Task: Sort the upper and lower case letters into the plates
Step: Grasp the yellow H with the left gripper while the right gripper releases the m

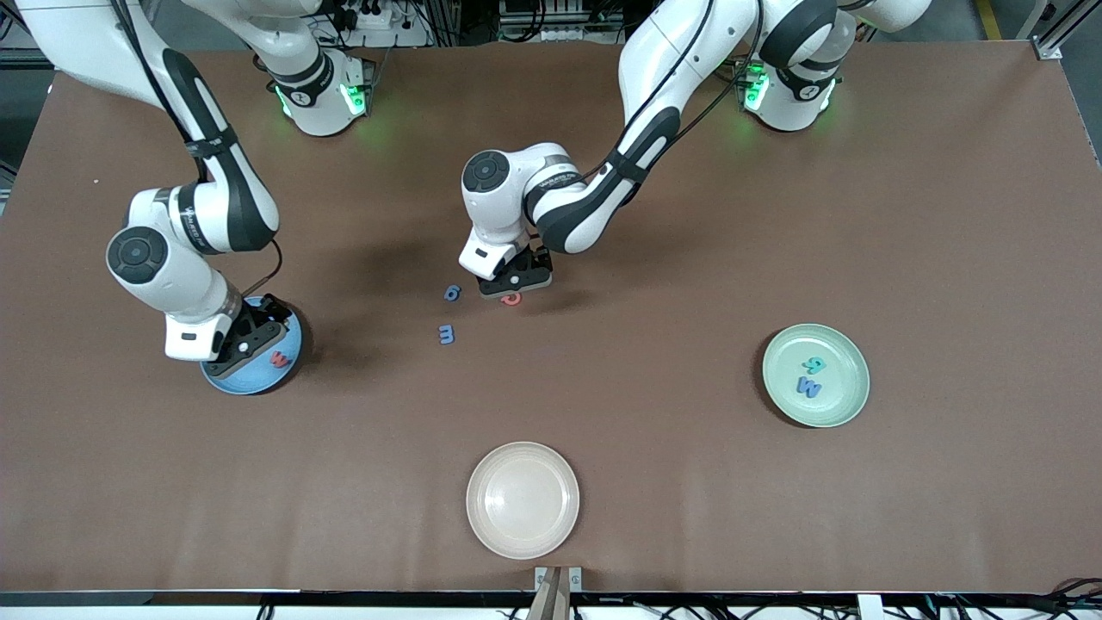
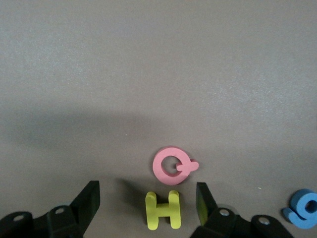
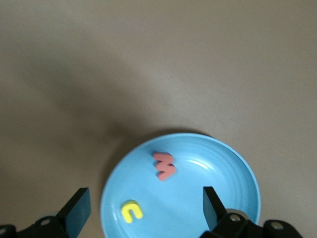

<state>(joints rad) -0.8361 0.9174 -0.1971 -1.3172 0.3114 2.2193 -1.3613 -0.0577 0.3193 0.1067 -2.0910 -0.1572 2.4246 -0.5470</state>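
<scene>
Left gripper (image 2: 147, 208) is low over the table (image 1: 775, 215) near its middle; jaws stand apart, one finger on either side of a yellow letter H (image 2: 162, 210) that lies flat on the surface; no finger is seen touching it. A pink letter Q (image 2: 173, 165) lies just beside the H, outside the jaws; in the front view only its edge (image 1: 511, 299) shows from under the gripper (image 1: 515, 277). A blue letter g (image 2: 303, 208) lies near, off to one side of the fingers, seen also in the front view (image 1: 452, 293); a blue letter m (image 1: 446, 334) lies nearer to the front camera than the g, apart from it.

Right gripper (image 3: 143, 208) is over the sky blue plate (image 3: 233, 198) toward the right arm's end of the table; jaws stand wide apart and hold nothing. In that plate, under the gripper, lie a red letter w (image 3: 164, 165) and a small yellow letter n (image 3: 132, 211), apart from each other; in the front view the gripper (image 1: 245, 340) covers much of the plate (image 1: 288, 366).

Pale mint green plate (image 1: 839, 405) sits toward the left arm's end of the table, well apart from both grippers; it holds a teal letter (image 1: 813, 364), shape not readable with certainty, and a blue letter W (image 1: 809, 387) just beside it.

Cream-white plate (image 1: 523, 499) sits nearest the front camera, well apart from both grippers.
</scene>
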